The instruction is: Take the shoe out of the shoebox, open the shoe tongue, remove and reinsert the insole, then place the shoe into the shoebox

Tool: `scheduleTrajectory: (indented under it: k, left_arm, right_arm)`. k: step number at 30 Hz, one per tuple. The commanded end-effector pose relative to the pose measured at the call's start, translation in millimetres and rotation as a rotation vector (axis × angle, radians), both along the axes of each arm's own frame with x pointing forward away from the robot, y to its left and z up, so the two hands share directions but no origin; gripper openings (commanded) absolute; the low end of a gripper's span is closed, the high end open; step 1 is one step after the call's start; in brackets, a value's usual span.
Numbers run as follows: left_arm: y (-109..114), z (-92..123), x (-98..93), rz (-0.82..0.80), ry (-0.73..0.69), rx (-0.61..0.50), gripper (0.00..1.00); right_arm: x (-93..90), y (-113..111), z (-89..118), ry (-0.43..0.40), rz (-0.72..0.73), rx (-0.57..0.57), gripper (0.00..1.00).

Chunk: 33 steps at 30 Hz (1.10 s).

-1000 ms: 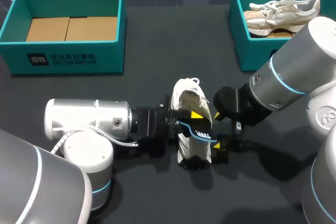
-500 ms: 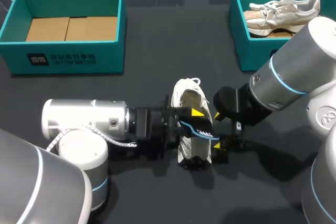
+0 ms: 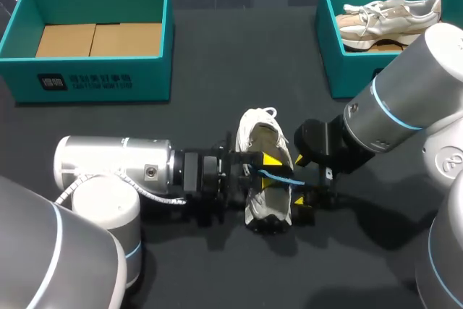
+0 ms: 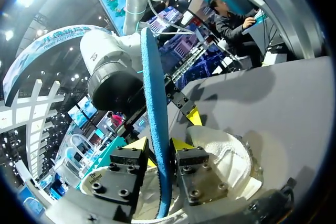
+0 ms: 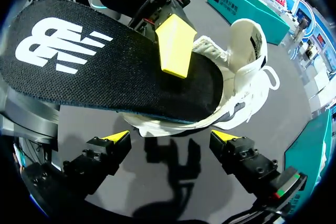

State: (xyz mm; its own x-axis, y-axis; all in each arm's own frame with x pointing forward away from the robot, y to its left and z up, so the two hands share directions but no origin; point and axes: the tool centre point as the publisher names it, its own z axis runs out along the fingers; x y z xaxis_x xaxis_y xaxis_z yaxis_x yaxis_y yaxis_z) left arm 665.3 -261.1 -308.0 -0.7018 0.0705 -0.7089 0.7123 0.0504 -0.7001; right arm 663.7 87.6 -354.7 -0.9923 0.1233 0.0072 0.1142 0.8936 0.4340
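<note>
**Insole halfway out, left arm doing the work**

So the white sneaker (image 3: 264, 151) is sitting on the dark table (image 3: 217, 56), out in the middle between the two teal boxes. The left gripper (image 4: 159, 145) is clamped on the insole (image 4: 152, 93), pinching it edge-on through its thickness. That looks like a sensible grip for sliding something flat and floppy.

From the right wrist view, one end of the insole looks tucked inside the sneaker's opening, so I'd call the removal not finished.

The right gripper (image 5: 170, 137) hangs just beside the shoe with its fingers spread wide and nothing between them. My guess is it's waiting to steady the shoe.

The empty teal shoebox (image 3: 94, 70) is well apart on the left. The other shoebox (image 3: 340, 63) holds another sneaker (image 3: 391, 16).
</note>
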Motion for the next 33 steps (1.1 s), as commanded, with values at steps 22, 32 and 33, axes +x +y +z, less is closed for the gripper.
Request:
scheduleTrajectory:
  k: [22, 32, 33]
  left_arm:
    - [-5, -20, 11.4, 0.006, -0.041, 0.072, 0.00]
    - [-2, -39, 26.3, 0.050, -0.068, 0.129, 0.00]
    - [-1, -41, 28.3, 0.059, -0.077, 0.136, 0.00]
  right_arm:
    - [-0.9, 0, -1, -0.002, -0.001, 0.000, 1.00]
    - [-0.9, 0, -1, -0.002, -0.001, 0.000, 1.00]
    - [-0.9, 0, -1, -0.002, -0.001, 0.000, 1.00]
